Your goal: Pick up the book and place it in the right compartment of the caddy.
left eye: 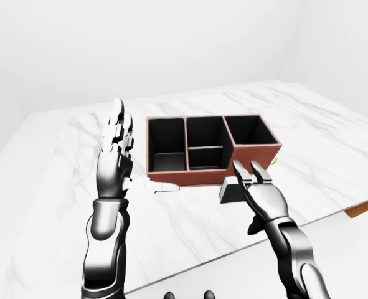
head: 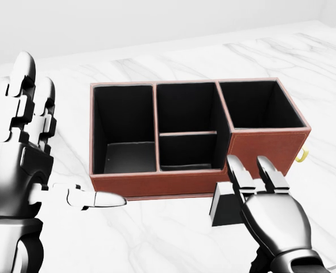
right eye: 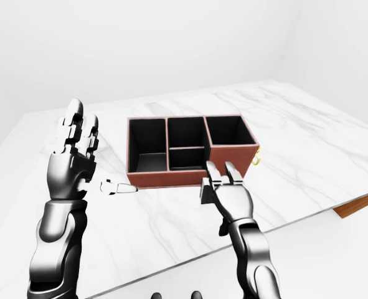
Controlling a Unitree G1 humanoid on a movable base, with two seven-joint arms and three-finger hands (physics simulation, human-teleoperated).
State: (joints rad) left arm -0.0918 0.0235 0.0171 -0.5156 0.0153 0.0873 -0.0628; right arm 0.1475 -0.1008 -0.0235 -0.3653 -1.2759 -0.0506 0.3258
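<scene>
You see a white marble counter. On it sits the brown caddy, and the dark book lies just beside its lower wall.

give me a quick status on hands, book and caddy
Left hand open, raised beside caddy. Right hand open over book, no grip. Right compartment empty, nothing blocking.

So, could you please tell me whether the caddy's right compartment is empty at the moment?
Yes, empty. The right compartment shows only dark walls and floor, and the book lies outside the caddy on the marble table.
</scene>
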